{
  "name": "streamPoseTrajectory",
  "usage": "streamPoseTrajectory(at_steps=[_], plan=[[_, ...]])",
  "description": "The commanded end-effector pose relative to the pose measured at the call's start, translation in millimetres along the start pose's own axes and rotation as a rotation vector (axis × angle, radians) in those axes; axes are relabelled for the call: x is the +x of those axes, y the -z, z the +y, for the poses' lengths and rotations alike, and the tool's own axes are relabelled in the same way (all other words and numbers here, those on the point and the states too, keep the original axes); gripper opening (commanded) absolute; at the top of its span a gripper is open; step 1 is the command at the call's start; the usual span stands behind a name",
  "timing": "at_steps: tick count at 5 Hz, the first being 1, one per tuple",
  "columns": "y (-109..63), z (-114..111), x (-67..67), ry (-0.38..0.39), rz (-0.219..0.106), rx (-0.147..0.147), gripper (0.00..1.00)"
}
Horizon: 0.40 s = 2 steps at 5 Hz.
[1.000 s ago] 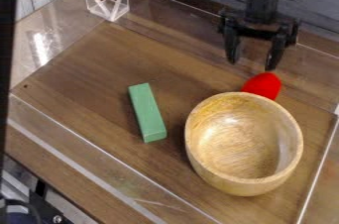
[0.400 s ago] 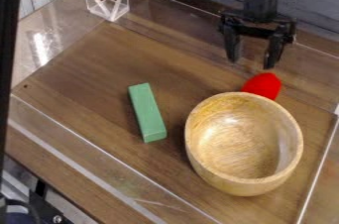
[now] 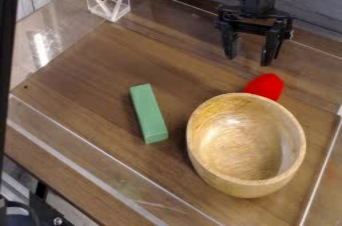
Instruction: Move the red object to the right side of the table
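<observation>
Red object [image 3: 267, 85] resting on table [image 3: 94, 90] at right, touching wooden bowl [image 3: 246, 145] rim. Gripper [image 3: 254, 50] above it, jaws spread, empty. Placement apparently done; only retreat left.

My hand [image 3: 255, 42] is all black, a dark matte colour from top to bottom. It hangs from a rounded, cylinder-like wrist section that runs out of the top edge of the view. Below that sits a wider black crossbar, and from it two thin black prongs branch out like a claw. The prongs are narrow and slightly curved toward their tips. I count two of them, but the picture is too coarse to be sure. I can make out a cable, but no screws or markings on me
</observation>
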<state>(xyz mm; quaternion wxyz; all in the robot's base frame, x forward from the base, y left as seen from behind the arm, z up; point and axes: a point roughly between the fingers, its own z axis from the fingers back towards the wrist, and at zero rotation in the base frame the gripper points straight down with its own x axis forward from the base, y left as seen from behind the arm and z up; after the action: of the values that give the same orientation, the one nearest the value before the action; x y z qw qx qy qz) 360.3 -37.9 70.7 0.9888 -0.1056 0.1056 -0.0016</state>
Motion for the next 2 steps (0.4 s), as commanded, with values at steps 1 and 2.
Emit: streamPoseTrajectory(at_steps=[1, 2], plan=[[-25.1, 1.0, 2.3, 0.009, -0.064, 0.000, 1.00], [-10.1, 9.8, 5.2, -0.037, -0.051, -0.003, 1.00]])
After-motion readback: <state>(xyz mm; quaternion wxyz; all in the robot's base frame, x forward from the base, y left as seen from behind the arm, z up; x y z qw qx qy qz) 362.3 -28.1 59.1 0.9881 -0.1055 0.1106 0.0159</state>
